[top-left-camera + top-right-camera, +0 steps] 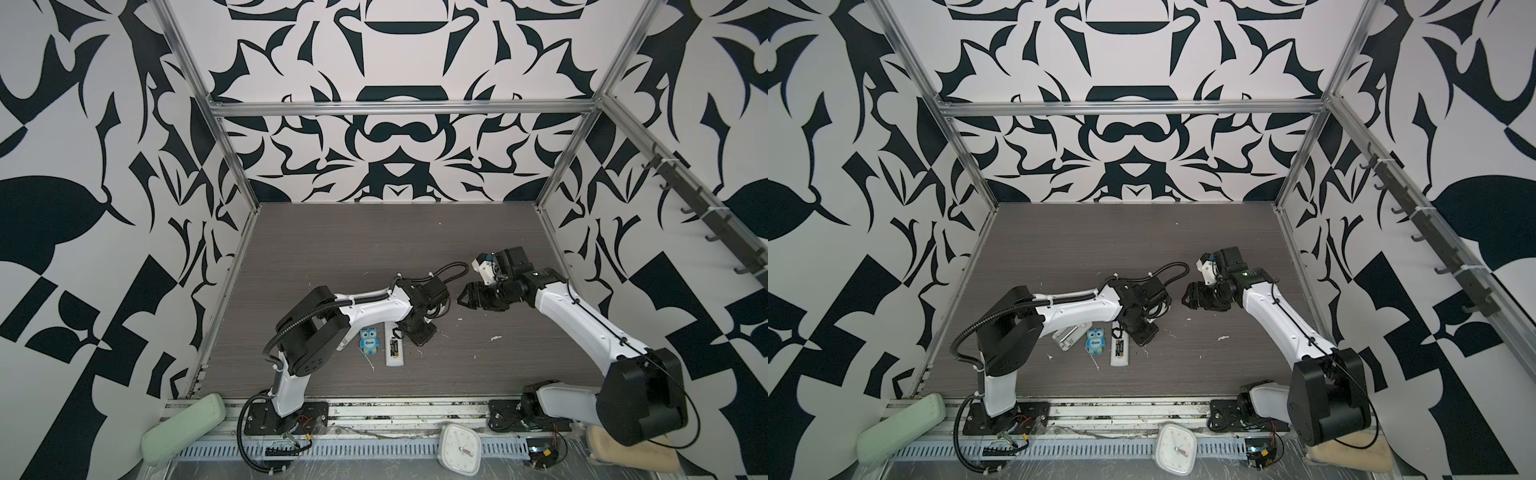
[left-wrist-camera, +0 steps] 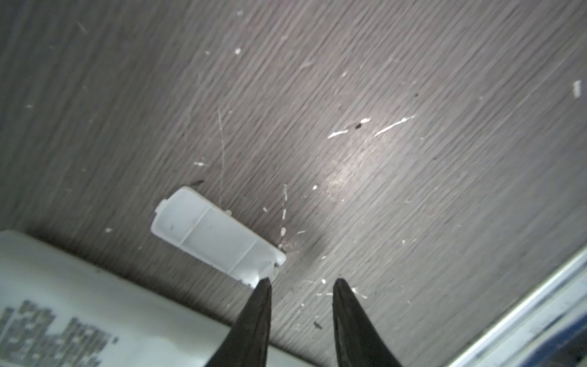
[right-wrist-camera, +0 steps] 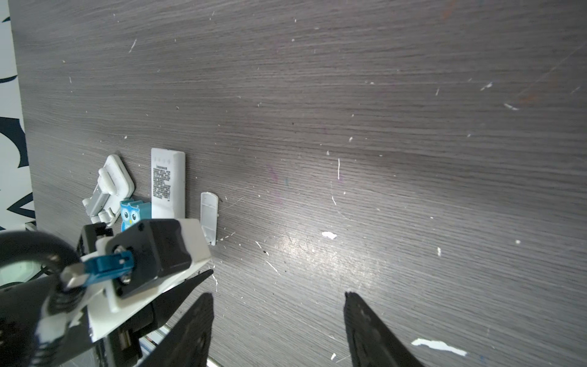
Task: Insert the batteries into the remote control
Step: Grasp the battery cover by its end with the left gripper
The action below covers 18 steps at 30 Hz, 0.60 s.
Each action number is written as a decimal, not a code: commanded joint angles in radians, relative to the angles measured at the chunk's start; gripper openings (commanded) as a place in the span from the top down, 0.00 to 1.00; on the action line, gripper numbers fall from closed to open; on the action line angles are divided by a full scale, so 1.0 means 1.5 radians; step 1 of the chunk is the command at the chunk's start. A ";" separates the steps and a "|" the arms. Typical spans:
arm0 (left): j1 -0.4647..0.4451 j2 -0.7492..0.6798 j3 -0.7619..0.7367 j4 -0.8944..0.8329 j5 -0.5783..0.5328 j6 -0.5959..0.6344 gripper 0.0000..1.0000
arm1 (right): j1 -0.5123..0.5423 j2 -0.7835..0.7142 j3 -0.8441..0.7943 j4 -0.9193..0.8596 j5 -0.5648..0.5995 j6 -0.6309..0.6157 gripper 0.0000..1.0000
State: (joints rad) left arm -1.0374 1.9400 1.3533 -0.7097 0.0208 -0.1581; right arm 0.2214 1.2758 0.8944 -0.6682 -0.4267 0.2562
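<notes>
The white remote control [image 1: 394,360] lies back up near the table's front, also seen in the right wrist view [image 3: 167,181]. Its compartment is open, and the batteries [image 1: 394,347] [image 1: 1120,347], dark with gold bands, lie side by side in it. A small white battery cover [image 2: 216,236] [image 3: 209,219] lies flat on the table beside the remote. My left gripper [image 2: 301,281] [image 1: 398,333] hangs low just right of the remote. Its jaws stand narrowly apart with nothing between them, and one fingertip [image 2: 265,286] is at the cover's corner. My right gripper [image 3: 279,297] [image 1: 463,299] hovers open farther back, empty.
A blue owl figure [image 1: 370,341] stands just left of the remote. A grey-white tray [image 1: 1069,336] lies left of the owl, partly under my left arm. A white clock [image 1: 459,449] and a green case [image 1: 183,428] rest on the front rail. Paper scraps dot the table [image 1: 374,249].
</notes>
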 commanded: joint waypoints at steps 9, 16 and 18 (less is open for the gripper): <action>-0.001 0.023 0.023 -0.045 -0.028 0.032 0.71 | -0.005 -0.004 0.014 0.007 -0.012 -0.001 0.33; -0.001 0.031 0.032 -0.049 -0.028 0.036 0.76 | -0.007 0.001 0.015 0.007 -0.014 -0.001 0.34; -0.001 0.034 0.036 -0.048 -0.027 0.036 0.78 | -0.007 0.002 0.015 0.006 -0.014 -0.001 0.34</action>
State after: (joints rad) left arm -1.0374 1.9720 1.3804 -0.7387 -0.0170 -0.1135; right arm 0.2173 1.2781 0.8948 -0.6682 -0.4343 0.2562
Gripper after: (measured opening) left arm 0.222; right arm 0.659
